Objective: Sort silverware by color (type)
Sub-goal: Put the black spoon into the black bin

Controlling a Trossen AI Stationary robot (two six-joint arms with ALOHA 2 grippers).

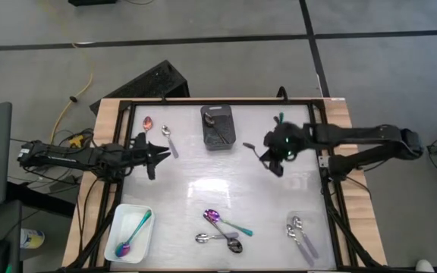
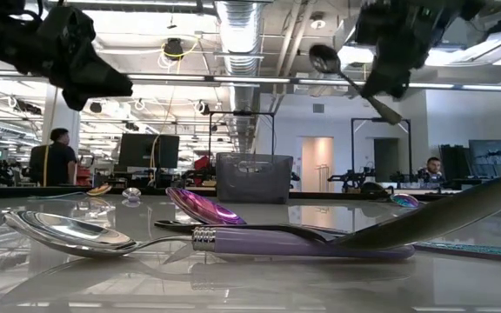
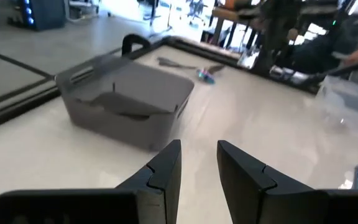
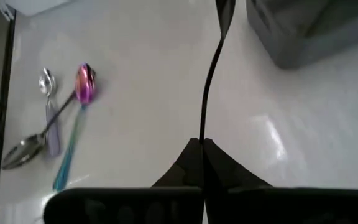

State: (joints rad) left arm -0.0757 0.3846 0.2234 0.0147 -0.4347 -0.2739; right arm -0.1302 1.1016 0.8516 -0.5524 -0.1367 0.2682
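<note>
Clamped between our right gripper's [image 4: 202, 144] shut fingers, a black spoon [image 4: 211, 68] hangs above the table, just beside the black bin [image 1: 218, 127]. We should carry it squarely over the bin before releasing. Our left gripper [image 1: 160, 152] waits part-open, empty.

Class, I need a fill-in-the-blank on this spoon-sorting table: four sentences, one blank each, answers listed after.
1. The right claw is shut on a ____ spoon.
2. That spoon hangs in the air, not yet in the dark ____.
3. The white tray holds one ____ spoon.
4. The left claw holds ____.

Missing words: black; bin; rainbow; nothing
</note>
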